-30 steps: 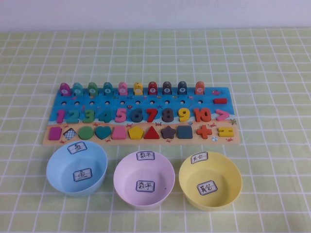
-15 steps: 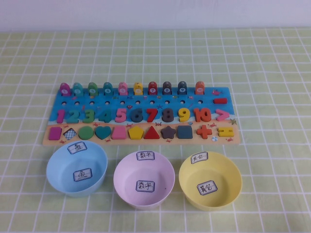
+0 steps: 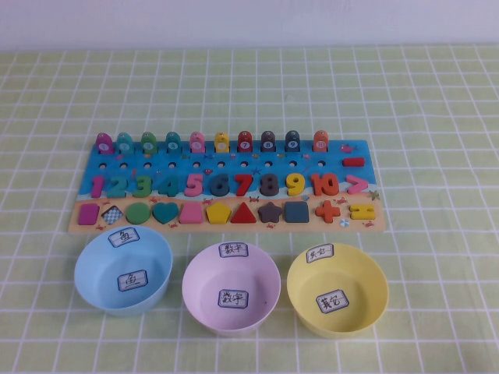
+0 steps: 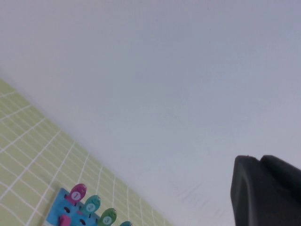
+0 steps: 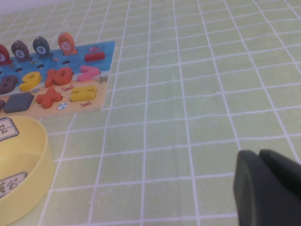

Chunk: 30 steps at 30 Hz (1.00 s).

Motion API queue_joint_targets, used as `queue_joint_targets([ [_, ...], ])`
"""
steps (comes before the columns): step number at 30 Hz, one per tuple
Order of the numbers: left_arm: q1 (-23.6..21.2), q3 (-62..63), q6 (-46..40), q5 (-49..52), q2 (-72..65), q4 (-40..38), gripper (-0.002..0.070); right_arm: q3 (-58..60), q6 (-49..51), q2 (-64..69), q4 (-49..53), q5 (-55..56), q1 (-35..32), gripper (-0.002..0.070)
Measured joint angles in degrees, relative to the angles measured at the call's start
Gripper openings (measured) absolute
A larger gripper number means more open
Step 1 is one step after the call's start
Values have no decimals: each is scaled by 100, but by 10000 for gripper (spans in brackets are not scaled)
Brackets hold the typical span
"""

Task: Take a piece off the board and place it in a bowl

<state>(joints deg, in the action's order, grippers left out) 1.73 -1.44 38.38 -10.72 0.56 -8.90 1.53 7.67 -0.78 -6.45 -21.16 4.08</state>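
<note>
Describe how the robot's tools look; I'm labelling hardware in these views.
Little shows. The left tool and the right tool each appear in their own wrist views as matte black, rounded, blocky shapes split by a thin seam. No cables or markings are visible. Neither shows in the high view.

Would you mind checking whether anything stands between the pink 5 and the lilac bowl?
On the board, only the shape row, chiefly the pink trapezoid block, lies between the 5 and the lilac bowl. Neither hand appears overhead.
</note>
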Motion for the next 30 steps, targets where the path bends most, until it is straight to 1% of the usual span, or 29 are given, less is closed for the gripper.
queue_joint_targets([
  [7,0,0,28,0,0,-12,-5,0,0,0,0,0,0,-18],
  [11,0,0,-212,133,0,250,-5,0,0,0,0,0,0,-18],
  [14,0,210,-287,965,-87,398,-5,0,0,0,0,0,0,-18],
  [17,0,789,-560,1880,-435,580,-5,0,0,0,0,0,0,-18],
  [21,0,1772,-1471,3260,-1178,704,-5,0,0,0,0,0,0,-18],
  [23,0,2407,-2193,4051,-1681,715,-5,0,0,0,0,0,0,-18],
  [26,0,3198,-3020,4846,-2329,739,-5,0,0,0,0,0,0,-18],
  [30,0,4136,-3556,5305,-3132,751,-5,0,0,0,0,0,0,-18],
])
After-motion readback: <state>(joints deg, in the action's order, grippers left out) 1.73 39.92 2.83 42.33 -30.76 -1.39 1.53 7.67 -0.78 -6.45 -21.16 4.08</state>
